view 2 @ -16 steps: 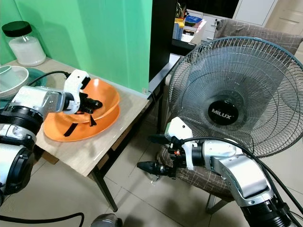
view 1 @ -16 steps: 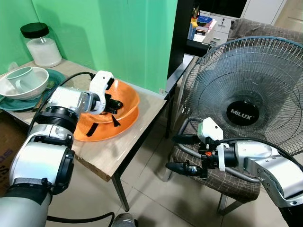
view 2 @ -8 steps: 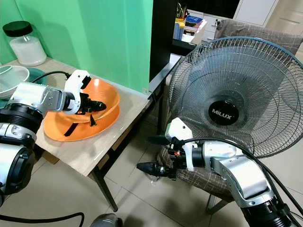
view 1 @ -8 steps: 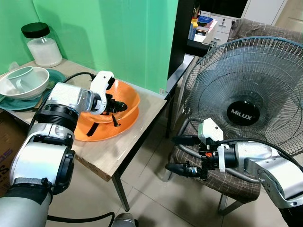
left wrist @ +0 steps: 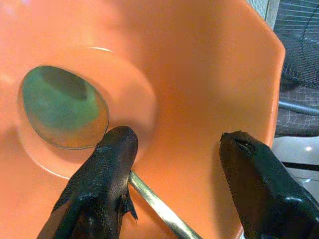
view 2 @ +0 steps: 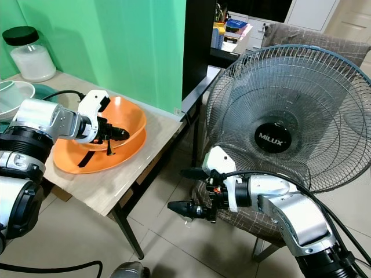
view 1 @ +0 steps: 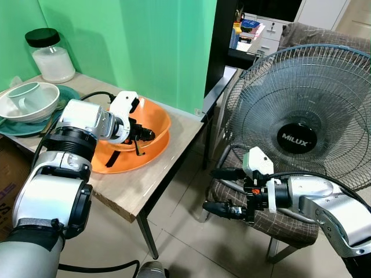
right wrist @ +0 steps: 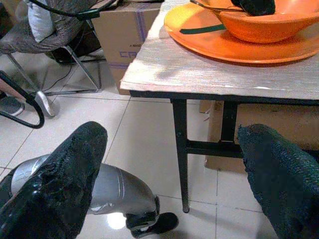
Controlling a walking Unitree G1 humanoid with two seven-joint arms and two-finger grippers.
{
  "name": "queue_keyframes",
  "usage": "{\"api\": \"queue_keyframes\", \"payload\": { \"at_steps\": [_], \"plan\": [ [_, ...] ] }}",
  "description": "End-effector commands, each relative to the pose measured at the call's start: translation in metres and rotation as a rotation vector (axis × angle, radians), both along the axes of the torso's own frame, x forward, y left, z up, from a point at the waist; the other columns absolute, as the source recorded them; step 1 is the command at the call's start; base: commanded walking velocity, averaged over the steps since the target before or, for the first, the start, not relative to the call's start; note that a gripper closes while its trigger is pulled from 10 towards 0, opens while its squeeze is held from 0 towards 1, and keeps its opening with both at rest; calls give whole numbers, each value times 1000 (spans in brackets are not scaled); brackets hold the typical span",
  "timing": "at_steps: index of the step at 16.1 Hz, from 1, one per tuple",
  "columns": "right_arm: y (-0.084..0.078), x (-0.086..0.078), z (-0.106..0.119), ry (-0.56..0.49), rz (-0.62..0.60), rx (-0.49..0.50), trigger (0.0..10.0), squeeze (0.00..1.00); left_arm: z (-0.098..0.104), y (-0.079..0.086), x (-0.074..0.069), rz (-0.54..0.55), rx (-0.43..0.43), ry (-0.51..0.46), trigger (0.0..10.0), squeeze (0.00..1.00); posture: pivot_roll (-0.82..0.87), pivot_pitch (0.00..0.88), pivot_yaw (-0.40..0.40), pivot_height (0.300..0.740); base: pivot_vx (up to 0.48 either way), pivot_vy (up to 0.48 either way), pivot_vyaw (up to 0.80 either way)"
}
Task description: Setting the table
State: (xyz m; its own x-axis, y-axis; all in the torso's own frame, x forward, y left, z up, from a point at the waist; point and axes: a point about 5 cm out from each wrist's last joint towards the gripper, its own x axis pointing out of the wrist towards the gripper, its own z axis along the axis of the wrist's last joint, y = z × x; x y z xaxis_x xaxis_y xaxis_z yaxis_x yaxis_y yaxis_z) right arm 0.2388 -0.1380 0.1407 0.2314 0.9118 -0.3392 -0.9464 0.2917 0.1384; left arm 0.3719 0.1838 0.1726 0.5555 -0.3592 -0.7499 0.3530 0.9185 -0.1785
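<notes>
Evidently little of the setting is done yet. Inside the orange plastic bowl (view 1: 152,120), the left gripper (left wrist: 174,164) is held with its fingers apart astride the handle of a metal spoon (left wrist: 65,107), not closed on it. The bowl is stacked on an orange plastic plate (view 1: 116,157) near the wooden table's (view 1: 145,185) right edge. A white bowl and a pale green cup on a teal plate (view 1: 17,124) are bunched at the far left corner. The right gripper (view 1: 223,191) is held spread and empty off the table's right edge; distributing is judged still to remain

Left gripper (view 1: 141,139) in orange bowl (view 1: 155,120)
</notes>
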Motion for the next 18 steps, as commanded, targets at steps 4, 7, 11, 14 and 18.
{"api": "queue_keyframes", "payload": {
  "at_steps": [4, 7, 11, 14, 18],
  "plan": [
    [1, -2, 3, -4, 33, 0, 10000, 0, -12, 7, -8, 23, 37, 85, 6235, 0, 200, 0, 15, 740, 0, 0, 0],
    [2, -2, 3, -2, 42, -2, 10000, 0, -16, 13, -12, 28, 58, 123, 2941, 0, 201, 0, 14, 740, 0, 0, 0],
    [1, -1, 4, -6, 44, -4, 10000, 0, -5, 21, -8, 26, 101, 72, 8039, 0, 203, 0, 14, 740, 0, 0, 0],
    [2, -1, 4, -6, 44, -4, 10000, 0, 4, 25, -7, 14, 97, 64, 10000, 1000, 207, 0, 15, 740, 0, 0, 0],
    [2, -1, 3, -5, 42, -1, 10000, 0, 18, 23, -5, -25, 94, 42, 10000, 1000, 208, 0, 19, 740, 0, 0, 0]
  ]
}}
